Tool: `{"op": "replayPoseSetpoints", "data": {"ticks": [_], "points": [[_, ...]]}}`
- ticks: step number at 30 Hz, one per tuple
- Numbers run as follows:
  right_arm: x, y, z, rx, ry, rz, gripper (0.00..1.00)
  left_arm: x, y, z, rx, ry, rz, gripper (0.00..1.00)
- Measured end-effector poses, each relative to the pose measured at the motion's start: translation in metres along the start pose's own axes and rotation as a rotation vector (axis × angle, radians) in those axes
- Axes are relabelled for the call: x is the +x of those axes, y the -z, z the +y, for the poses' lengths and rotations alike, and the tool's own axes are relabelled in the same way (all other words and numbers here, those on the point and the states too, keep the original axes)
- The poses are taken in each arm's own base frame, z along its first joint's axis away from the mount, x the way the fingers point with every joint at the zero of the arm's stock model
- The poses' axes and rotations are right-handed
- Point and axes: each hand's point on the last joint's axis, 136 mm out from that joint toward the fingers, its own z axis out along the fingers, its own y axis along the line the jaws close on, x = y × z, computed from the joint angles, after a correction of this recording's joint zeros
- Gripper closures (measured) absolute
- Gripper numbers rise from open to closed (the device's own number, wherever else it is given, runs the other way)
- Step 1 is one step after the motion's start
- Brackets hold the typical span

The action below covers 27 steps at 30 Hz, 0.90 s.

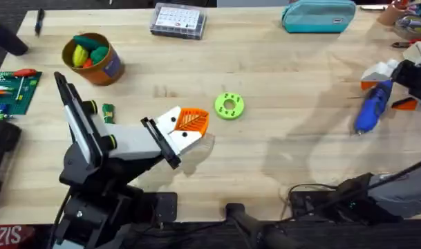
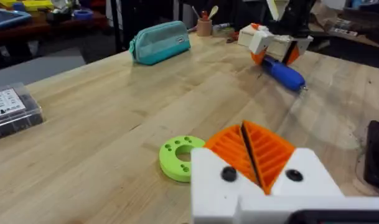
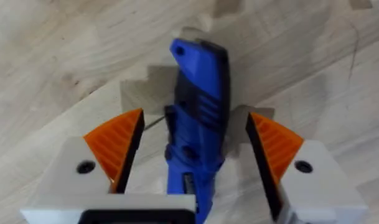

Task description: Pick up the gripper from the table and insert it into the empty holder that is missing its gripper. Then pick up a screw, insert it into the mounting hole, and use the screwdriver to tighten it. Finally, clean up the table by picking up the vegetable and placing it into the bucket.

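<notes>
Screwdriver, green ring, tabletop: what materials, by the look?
Screwdriver: likely moulded plastic, blue with a darker ribbed grip band, slight sheen.
Green ring: probably 3D-printed or moulded plastic; flat matte lime colour, holes around its face.
Table: light wood planks, visible grain and seams, smooth finish.

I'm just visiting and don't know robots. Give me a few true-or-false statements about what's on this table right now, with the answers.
1. The right gripper has its fingers spread on either side of the blue screwdriver. True.
2. The left gripper holds the green ring. False: its orange pads are closed together and the ring lies on the table beside it.
3. The bucket has colourful items inside. True.
4. The teal pouch lies inside the bucket. False: it lies on the table's far edge.
</notes>
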Motion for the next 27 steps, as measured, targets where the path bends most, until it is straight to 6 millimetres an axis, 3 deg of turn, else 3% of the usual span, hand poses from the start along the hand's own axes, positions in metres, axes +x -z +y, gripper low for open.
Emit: {"op": "replayPoseSetpoints", "data": {"ticks": [14, 16, 21, 24, 26, 27], "points": [[0.006, -0.017, 0.000, -0.006, 0.000, 0.048, 0.035, 0.000, 0.000, 0.000, 0.000, 0.000, 0.000, 0.991], [0.006, -0.017, 0.000, -0.004, 0.001, 0.049, 0.123, 0.000, 0.000, 0.000, 0.000, 0.000, 0.000, 0.991], [0.006, -0.017, -0.003, 0.007, 0.008, 0.048, 0.458, 0.000, 0.000, 0.000, 0.000, 0.000, 0.000, 0.991], [0.005, -0.018, -0.003, 0.010, 0.012, 0.046, 0.692, 0.000, 0.000, 0.000, 0.000, 0.000, 0.000, 0.991], [0.006, -0.018, -0.003, 0.009, 0.012, 0.051, 0.939, 0.000, 0.000, 0.000, 0.000, 0.000, 0.000, 0.991], [0.007, -0.018, -0.002, 0.004, 0.008, 0.054, 0.973, 0.000, 0.000, 0.000, 0.000, 0.000, 0.000, 0.991]]}}
